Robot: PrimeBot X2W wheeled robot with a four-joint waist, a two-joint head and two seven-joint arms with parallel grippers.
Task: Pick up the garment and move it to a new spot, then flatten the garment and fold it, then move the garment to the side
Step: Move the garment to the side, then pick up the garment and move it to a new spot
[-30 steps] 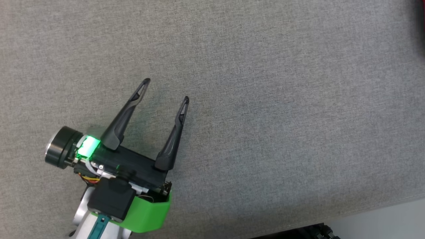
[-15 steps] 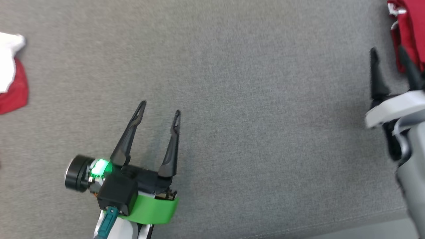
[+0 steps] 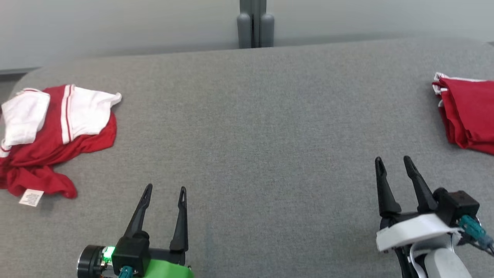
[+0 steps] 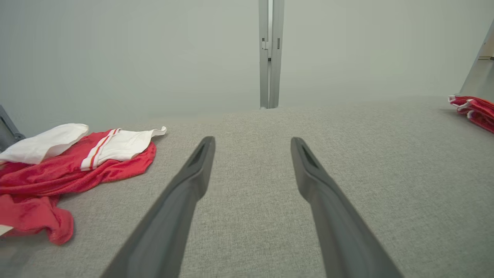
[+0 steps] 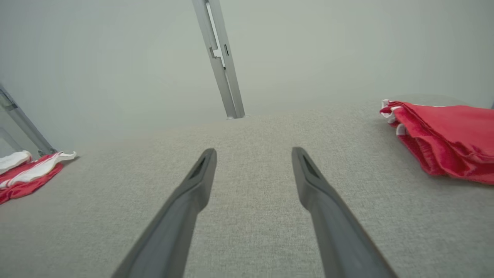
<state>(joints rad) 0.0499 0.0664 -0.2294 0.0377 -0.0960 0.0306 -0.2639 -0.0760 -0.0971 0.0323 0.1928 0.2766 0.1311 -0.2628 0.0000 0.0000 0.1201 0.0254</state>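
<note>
Desk holds crumpled garment at nine o'clock, folded red garment at three; left gripper and right gripper spread apart, empty

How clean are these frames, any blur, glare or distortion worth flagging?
Head view: sharp and evenly lit, faint shadow under the crumpled garment, a green lamp glowing beside the left gripper, no glare. Left wrist view: the fingers near the lens look soft, the wall hazy. Right wrist view: equally soft fingers; the grey post leans, and the folded garment is clear.
</note>
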